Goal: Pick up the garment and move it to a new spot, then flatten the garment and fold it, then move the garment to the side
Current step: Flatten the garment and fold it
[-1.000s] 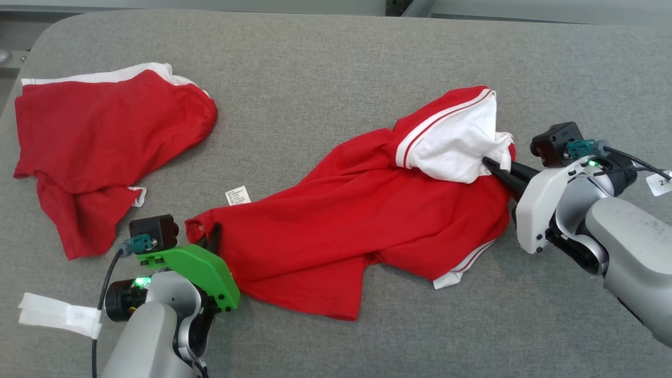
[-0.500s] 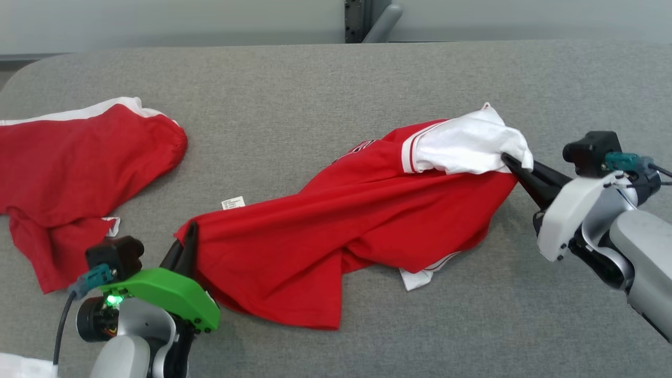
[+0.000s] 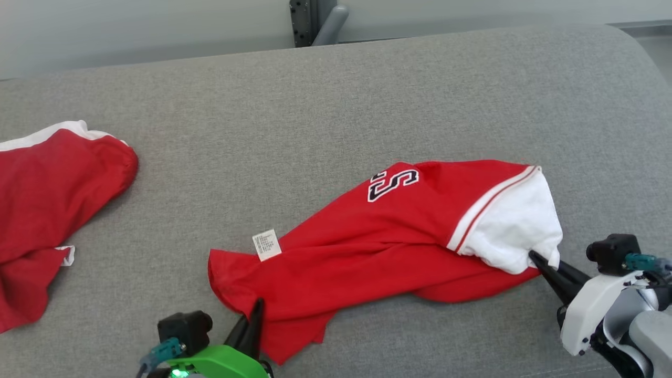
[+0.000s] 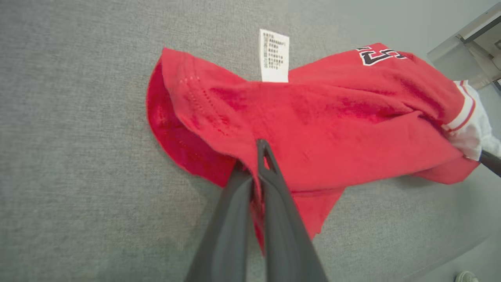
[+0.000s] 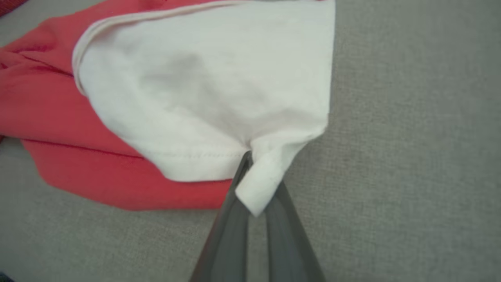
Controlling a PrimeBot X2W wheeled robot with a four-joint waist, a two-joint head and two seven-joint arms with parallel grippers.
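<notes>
Stretched out since the earlier frame, the garment (image 3: 378, 247) is longer and smoother between the two tools. Its white sleeve (image 3: 517, 226) is no longer bunched, and a black-and-white letter (image 3: 394, 184) has come into sight; the camera has also shifted. The garment lies across the centre and right of the frame on the grey table (image 3: 315, 105). At lower centre, the left tool (image 3: 257, 305) is closed, its fingers pinching the red hem. At lower right, the right tool (image 3: 534, 257) is closed on a rolled corner of the white sleeve, as the right wrist view shows (image 5: 247, 156). A white label (image 3: 266, 244) sits at the garment's upper left edge. A second red garment (image 3: 47, 210) lies well apart at the left edge.
</notes>
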